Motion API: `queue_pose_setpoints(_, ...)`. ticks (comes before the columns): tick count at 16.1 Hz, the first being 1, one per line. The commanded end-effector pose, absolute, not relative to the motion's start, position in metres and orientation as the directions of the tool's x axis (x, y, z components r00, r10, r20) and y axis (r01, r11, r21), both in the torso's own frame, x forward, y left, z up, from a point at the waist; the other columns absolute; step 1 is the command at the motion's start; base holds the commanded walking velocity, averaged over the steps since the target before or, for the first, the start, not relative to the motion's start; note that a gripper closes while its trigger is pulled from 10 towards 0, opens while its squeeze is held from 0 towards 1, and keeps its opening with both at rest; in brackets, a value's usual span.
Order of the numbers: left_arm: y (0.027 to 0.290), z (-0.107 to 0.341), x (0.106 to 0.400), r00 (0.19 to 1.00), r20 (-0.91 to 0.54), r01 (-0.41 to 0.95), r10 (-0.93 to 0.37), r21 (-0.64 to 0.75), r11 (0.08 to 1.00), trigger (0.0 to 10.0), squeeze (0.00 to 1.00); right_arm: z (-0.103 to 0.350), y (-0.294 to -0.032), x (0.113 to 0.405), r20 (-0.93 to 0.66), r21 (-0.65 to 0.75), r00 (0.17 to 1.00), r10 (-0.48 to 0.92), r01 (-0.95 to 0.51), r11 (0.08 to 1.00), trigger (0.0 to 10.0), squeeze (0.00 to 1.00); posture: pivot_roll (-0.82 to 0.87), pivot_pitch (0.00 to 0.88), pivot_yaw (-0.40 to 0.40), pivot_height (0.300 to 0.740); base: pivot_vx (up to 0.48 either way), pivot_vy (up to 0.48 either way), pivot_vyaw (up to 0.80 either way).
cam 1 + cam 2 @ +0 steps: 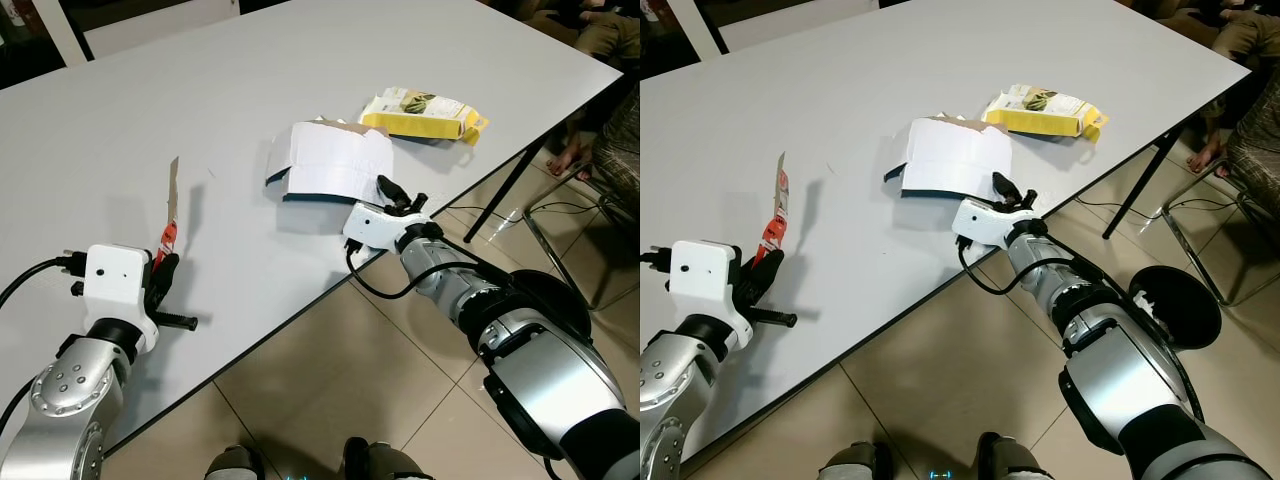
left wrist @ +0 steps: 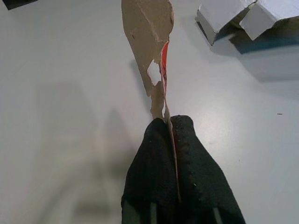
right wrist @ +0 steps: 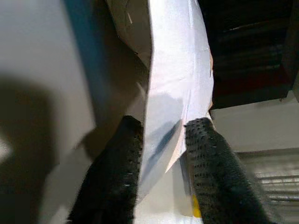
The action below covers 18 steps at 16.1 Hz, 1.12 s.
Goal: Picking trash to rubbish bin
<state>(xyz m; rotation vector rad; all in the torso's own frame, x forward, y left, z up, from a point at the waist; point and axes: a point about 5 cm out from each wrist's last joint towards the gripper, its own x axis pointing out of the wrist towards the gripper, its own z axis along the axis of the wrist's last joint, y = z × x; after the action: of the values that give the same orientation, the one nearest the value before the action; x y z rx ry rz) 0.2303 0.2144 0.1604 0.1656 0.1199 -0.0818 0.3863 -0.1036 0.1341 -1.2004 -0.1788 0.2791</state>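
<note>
A torn strip of brown cardboard with a red face [image 1: 172,208] stands upright over the grey table [image 1: 200,90], pinched at its lower end by my left gripper [image 1: 165,268], which is shut on it [image 2: 170,122]. An opened-up white carton [image 1: 330,165] lies near the table's front edge. My right gripper [image 1: 402,194] is at the carton's near corner, open, with a white flap [image 3: 175,70] between its two fingers [image 3: 131,154]. A yellow snack packet [image 1: 420,113] lies just beyond the carton.
The table edge runs diagonally close to my right gripper, with tiled floor [image 1: 330,370] below. A black table leg [image 1: 505,190], a cable and a metal chair frame [image 1: 570,250] stand to the right. A person's feet [image 1: 570,160] are at the far right.
</note>
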Motion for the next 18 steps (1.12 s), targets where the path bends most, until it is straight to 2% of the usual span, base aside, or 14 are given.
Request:
queue_pose_setpoints(1, 0.213, 0.160, 0.230, 0.990, -0.124, 0.087, -0.067, 0.164, 0.983, 10.0, 0.00, 0.135, -0.107, 0.388, -0.023, -0.932, 0.953, 0.301, -0.129, 0.338, 0.0, 0.00, 0.16, 0.184, -0.045, 0.740, 0.000, 0.000, 0.00)
queue_pose_setpoints(10, 0.212, 0.160, 0.238, 0.992, -0.109, 0.082, -0.064, 0.167, 0.983, 10.0, 0.00, 0.141, -0.108, 0.390, -0.010, -0.927, 0.955, 0.298, -0.120, 0.355, 0.0, 0.00, 0.14, 0.142, -0.045, 0.740, 0.000, 0.000, 0.00)
queue_pose_setpoints(12, 0.211, 0.161, 0.243, 0.994, -0.091, 0.080, -0.065, 0.169, 0.982, 10.0, 0.00, 0.150, -0.109, 0.393, 0.031, -0.925, 0.957, 0.289, -0.082, 0.372, 0.0, 0.00, 0.13, 0.127, -0.039, 0.740, 0.000, 0.000, 0.00)
queue_pose_setpoints(15, 0.214, 0.163, 0.260, 0.997, -0.071, 0.028, -0.021, 0.100, 0.995, 10.0, 0.00, 0.182, -0.116, 0.402, 0.199, -0.886, 0.950, 0.240, 0.070, 0.459, 0.0, 0.00, 0.07, 0.070, -0.018, 0.740, 0.000, 0.000, 0.00)
queue_pose_setpoints(18, 0.205, 0.165, 0.273, 0.997, -0.055, 0.048, -0.046, 0.047, 0.998, 10.0, 0.00, 0.197, -0.121, 0.403, 0.293, -0.866, 0.929, 0.227, 0.157, 0.475, 0.0, 0.00, 0.02, 0.049, 0.005, 0.740, 0.000, 0.000, 0.00)
